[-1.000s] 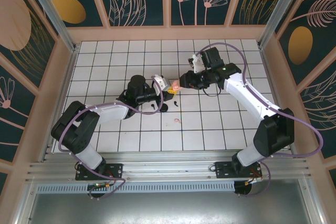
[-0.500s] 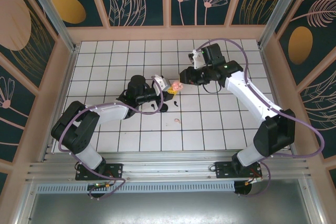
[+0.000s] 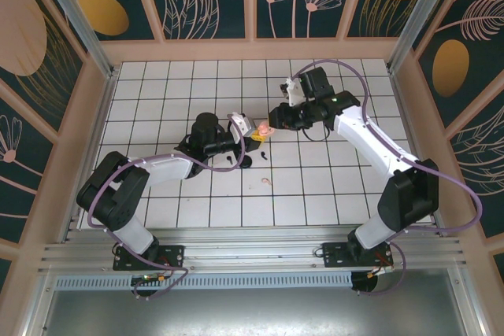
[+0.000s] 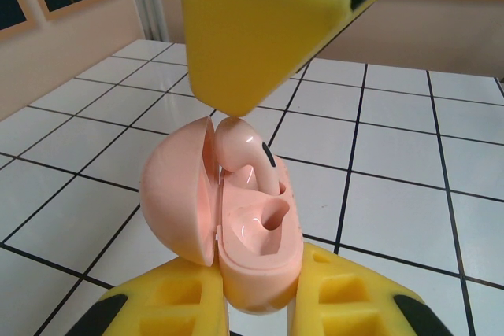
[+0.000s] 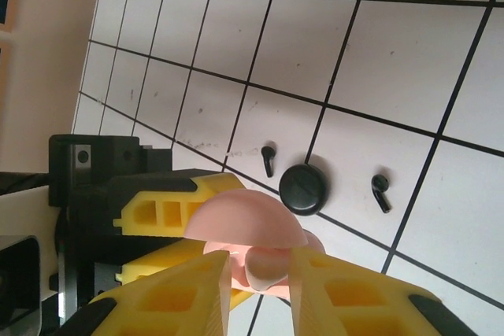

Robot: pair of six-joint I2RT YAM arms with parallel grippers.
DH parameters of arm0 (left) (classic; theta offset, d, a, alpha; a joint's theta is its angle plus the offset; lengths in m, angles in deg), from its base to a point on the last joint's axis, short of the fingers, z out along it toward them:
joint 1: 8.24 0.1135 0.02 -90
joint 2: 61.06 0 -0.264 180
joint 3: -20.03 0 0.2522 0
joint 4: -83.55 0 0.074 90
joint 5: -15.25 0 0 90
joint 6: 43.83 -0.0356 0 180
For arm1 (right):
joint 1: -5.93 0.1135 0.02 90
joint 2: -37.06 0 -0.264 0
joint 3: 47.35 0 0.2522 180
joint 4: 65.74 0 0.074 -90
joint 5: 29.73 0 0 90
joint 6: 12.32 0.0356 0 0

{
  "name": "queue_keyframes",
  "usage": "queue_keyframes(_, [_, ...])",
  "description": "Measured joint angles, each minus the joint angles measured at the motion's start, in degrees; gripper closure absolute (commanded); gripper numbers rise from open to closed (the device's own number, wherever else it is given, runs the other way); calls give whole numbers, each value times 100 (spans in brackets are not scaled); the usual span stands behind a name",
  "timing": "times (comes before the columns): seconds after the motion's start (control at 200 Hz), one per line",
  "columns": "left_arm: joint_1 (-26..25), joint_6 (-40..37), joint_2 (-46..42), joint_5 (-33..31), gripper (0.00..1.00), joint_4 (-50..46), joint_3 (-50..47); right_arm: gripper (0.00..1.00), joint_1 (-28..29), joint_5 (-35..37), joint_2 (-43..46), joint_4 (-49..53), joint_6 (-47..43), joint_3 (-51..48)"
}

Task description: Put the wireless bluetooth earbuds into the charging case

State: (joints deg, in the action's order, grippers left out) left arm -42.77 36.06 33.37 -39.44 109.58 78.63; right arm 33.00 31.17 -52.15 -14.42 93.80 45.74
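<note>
My left gripper [image 4: 264, 298] is shut on a pale pink charging case [image 4: 256, 234], held with its lid [image 4: 177, 194] swung open. A pink earbud [image 4: 244, 151] stands in the far slot, stem down. The near slot [image 4: 276, 216] is empty. My right gripper [image 5: 260, 273] is closing on that earbud [image 5: 268, 267] from above, just under the lid [image 5: 244, 218]. One of its yellow fingers [image 4: 260, 21] hangs over the case. In the top view, the two grippers meet at the case [image 3: 262, 128]. A second pink earbud [image 3: 266, 181] lies on the tiles nearby.
A round black case [image 5: 304, 189] lies shut on the tiles below the grippers, with one black earbud [image 5: 268, 160] to one side and another [image 5: 380, 192] to the other. The same black case [image 3: 245, 161] sits just in front of my left gripper. Wooden walls ring the tiled floor.
My right arm has shifted a little toward the far wall and left, and its jaws have narrowed on the pink earbud at the case. The left arm has not moved.
</note>
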Motion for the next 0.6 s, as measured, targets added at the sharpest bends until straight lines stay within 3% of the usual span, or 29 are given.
queue_keyframes(0.415, [-33,2,0,-4,88,-234,17,76,4,50,0,2,-50,-225])
queue_keyframes(0.6, [-33,-2,0,-24,88,-234,20,78,-33,-24,0,-11,356,-236])
